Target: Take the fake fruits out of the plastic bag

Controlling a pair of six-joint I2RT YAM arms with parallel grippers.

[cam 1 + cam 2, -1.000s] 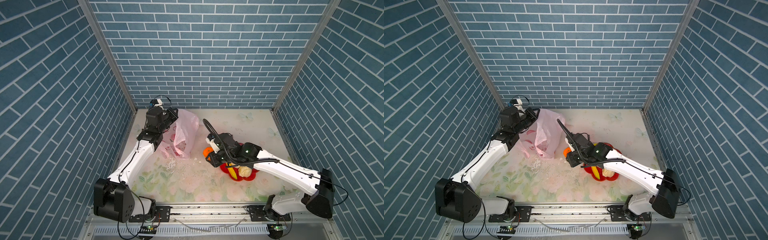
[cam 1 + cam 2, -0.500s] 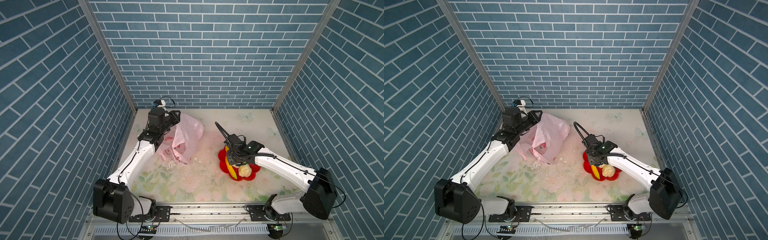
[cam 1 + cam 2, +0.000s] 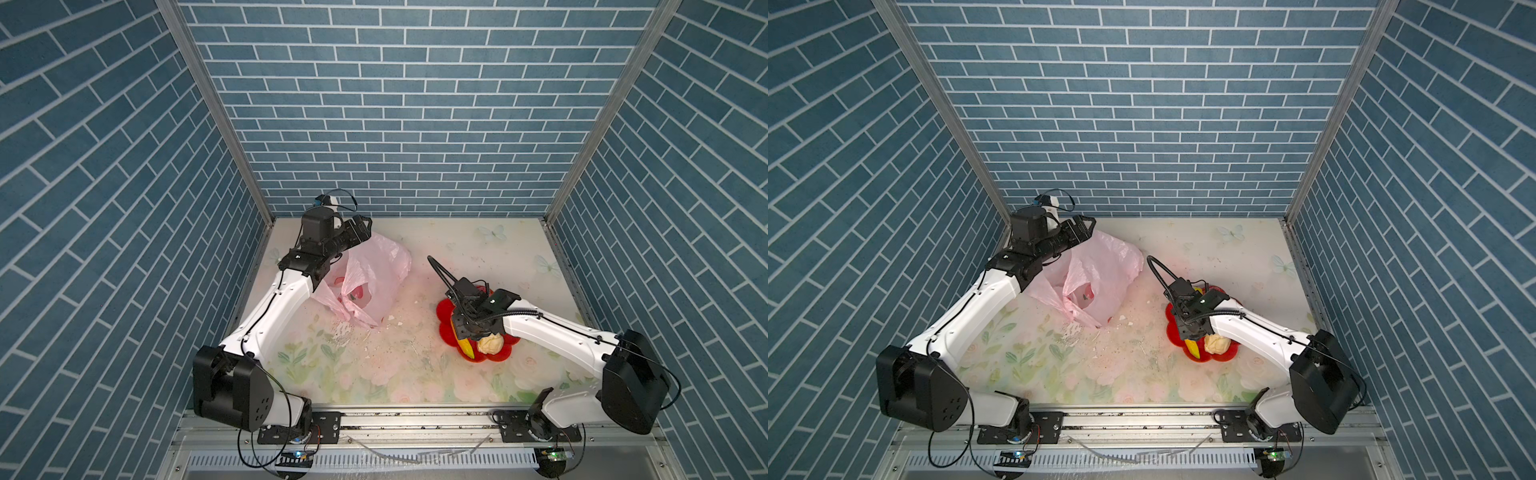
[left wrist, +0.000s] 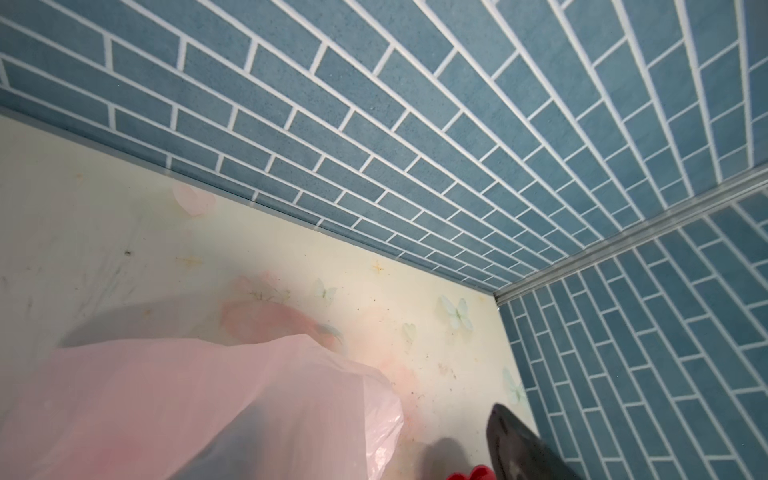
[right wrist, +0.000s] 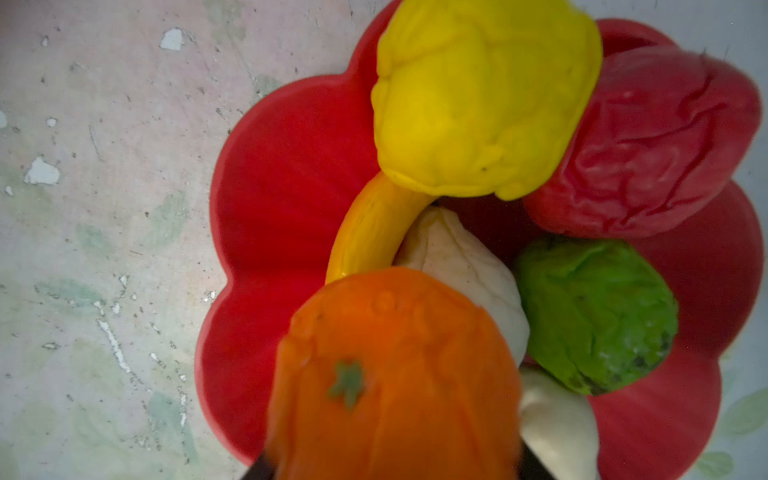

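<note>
Inspecting the right gripper first: it points down over the red plate with the orange between its jaws. Whether they clamp the orange or stand free of it cannot be told. The orange lies directly beneath the pincer, stem end toward the wrist, above the banana and a cream ball. Bare plate floor lies just beside it, toward the plastic bag.

Judgement: setting it down calls for a straight descent only, and the right arm is nearer.

The other fake fruits crowd the plate's far half. The left gripper, jaws apart and gripping nothing, sits at the bag's far edge. The bag lies slumped, well apart from the plate, and no fruit is made out inside.
</note>
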